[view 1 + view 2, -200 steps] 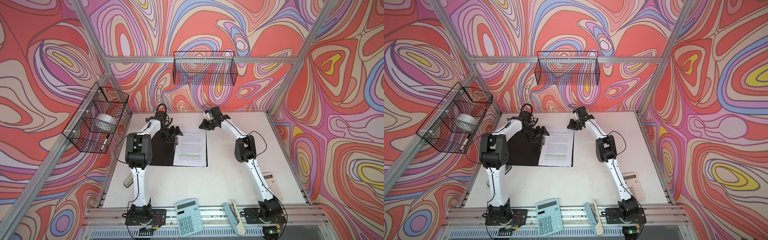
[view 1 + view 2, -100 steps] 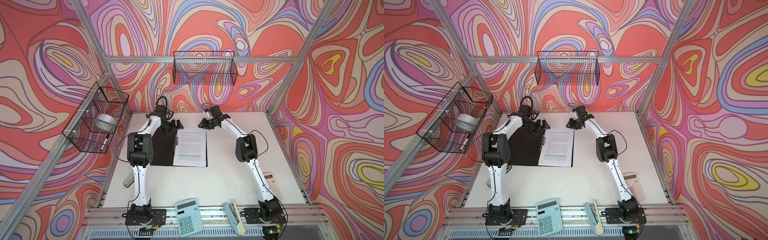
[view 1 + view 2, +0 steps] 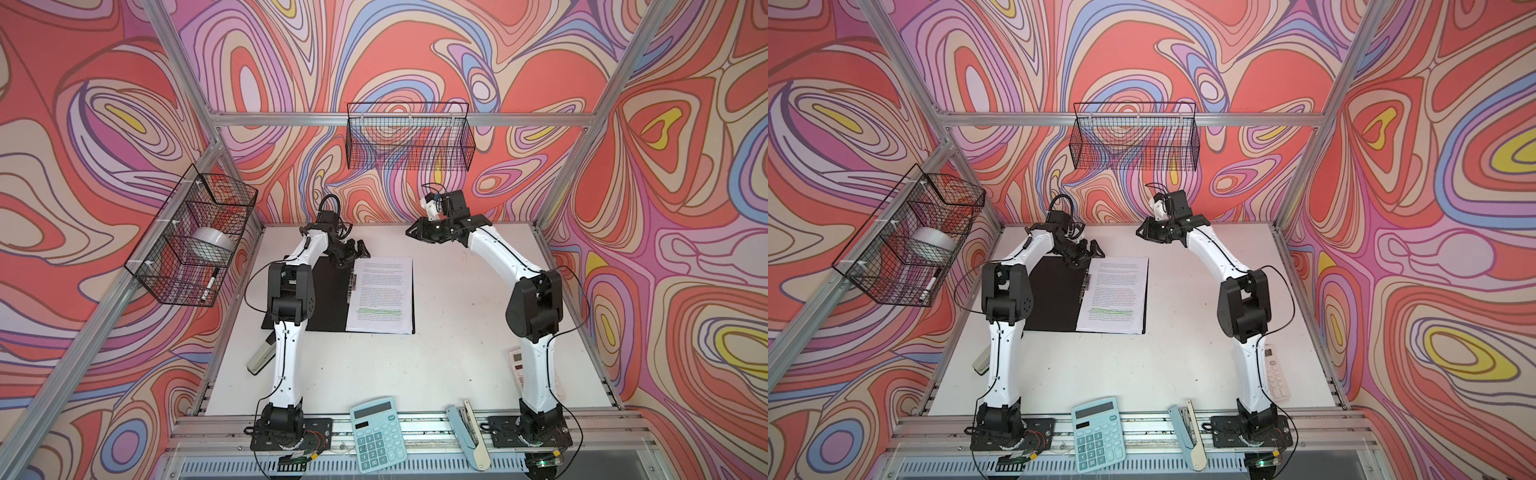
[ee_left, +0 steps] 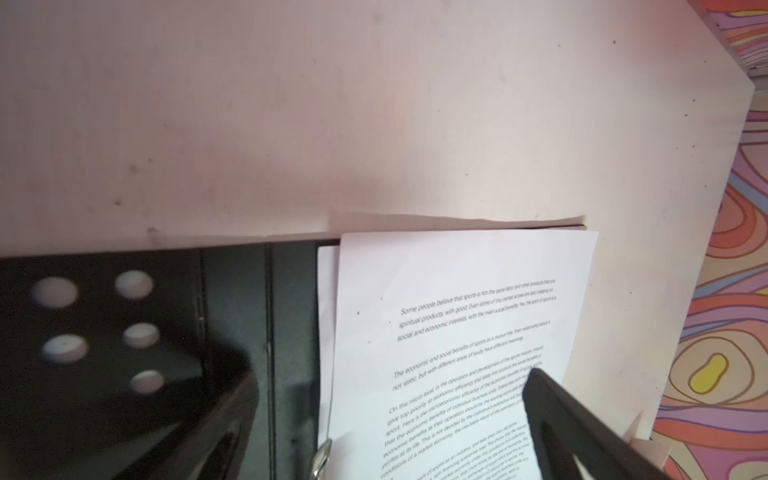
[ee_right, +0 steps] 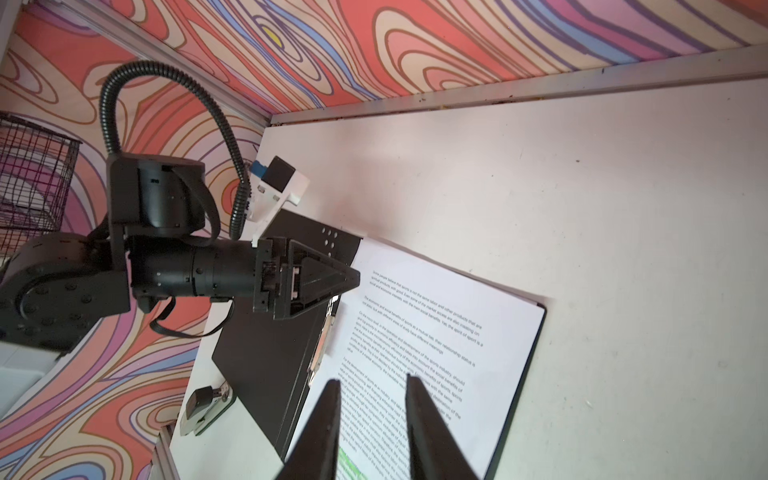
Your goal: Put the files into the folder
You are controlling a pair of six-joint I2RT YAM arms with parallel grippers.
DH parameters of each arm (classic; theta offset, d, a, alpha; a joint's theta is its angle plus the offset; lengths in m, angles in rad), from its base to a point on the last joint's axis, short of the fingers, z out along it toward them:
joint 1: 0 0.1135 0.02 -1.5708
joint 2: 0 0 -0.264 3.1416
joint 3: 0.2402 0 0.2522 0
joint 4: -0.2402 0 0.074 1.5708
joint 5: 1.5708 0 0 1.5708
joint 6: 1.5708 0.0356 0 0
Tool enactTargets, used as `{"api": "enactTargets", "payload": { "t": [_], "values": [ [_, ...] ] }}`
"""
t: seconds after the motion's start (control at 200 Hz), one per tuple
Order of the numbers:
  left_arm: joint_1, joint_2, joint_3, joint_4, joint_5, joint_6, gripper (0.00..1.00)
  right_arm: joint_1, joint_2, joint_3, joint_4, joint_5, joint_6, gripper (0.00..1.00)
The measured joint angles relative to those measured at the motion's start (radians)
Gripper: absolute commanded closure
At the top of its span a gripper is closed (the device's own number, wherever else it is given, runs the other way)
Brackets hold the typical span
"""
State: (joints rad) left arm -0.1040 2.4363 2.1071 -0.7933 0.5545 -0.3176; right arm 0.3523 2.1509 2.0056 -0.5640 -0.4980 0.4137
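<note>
The folder lies open and flat on the table, black inside up, with a metal clip along its spine. The files, white printed sheets with green highlighted lines, lie on its right half. My left gripper hovers open over the folder's far edge near the spine, holding nothing. My right gripper hangs raised behind the files' far edge, its fingers a little apart and empty. The right wrist view also shows the left gripper over the folder and the files.
A teal calculator and a light blue stapler lie on the front rail. A white calculator sits by the right arm and a grey stapler by the left arm. Wire baskets hang on the walls.
My left gripper has drawn back from the clip area toward the folder's far edge. The right gripper's fingers have parted slightly. The files and folder lie unmoved.
</note>
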Motion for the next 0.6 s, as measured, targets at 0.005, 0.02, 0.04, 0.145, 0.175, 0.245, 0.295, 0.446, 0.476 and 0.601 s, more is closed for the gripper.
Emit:
{"api": "enactTargets", "payload": {
  "t": [0.005,0.02,0.04,0.145,0.175,0.245,0.295,0.446,0.476,0.601],
  "values": [
    [0.000,0.000,-0.002,0.001,0.001,0.000,0.00,0.001,-0.002,-0.004,0.000,0.000,0.000,0.71],
    [0.000,-0.001,-0.008,0.003,0.008,0.002,0.00,0.002,-0.005,-0.009,0.001,0.000,0.000,0.71],
    [0.000,-0.005,-0.017,0.010,0.018,0.003,0.00,0.003,-0.009,-0.019,0.003,0.000,0.000,0.71],
    [0.001,-0.032,-0.075,0.045,0.049,0.007,0.00,0.010,-0.014,-0.054,0.003,0.000,0.001,0.71],
    [0.001,-0.040,-0.091,0.053,0.058,0.007,0.00,0.011,-0.014,-0.062,0.003,0.000,0.001,0.71],
    [0.001,-0.053,-0.117,0.067,0.077,0.007,0.00,0.013,-0.014,-0.069,-0.002,0.000,0.003,0.71],
    [0.001,-0.058,-0.128,0.074,0.090,0.006,0.00,0.014,-0.014,-0.069,-0.002,0.000,0.003,0.71],
    [0.001,-0.069,-0.154,0.093,0.112,0.003,0.00,0.014,-0.014,-0.069,-0.001,0.001,0.003,0.71],
    [0.001,-0.074,-0.163,0.098,0.114,0.000,0.00,0.014,-0.014,-0.069,-0.001,0.001,0.002,0.71],
    [0.001,-0.102,-0.212,0.118,0.116,-0.001,0.00,0.014,-0.014,-0.069,-0.003,0.009,0.001,0.70]
  ]
}}
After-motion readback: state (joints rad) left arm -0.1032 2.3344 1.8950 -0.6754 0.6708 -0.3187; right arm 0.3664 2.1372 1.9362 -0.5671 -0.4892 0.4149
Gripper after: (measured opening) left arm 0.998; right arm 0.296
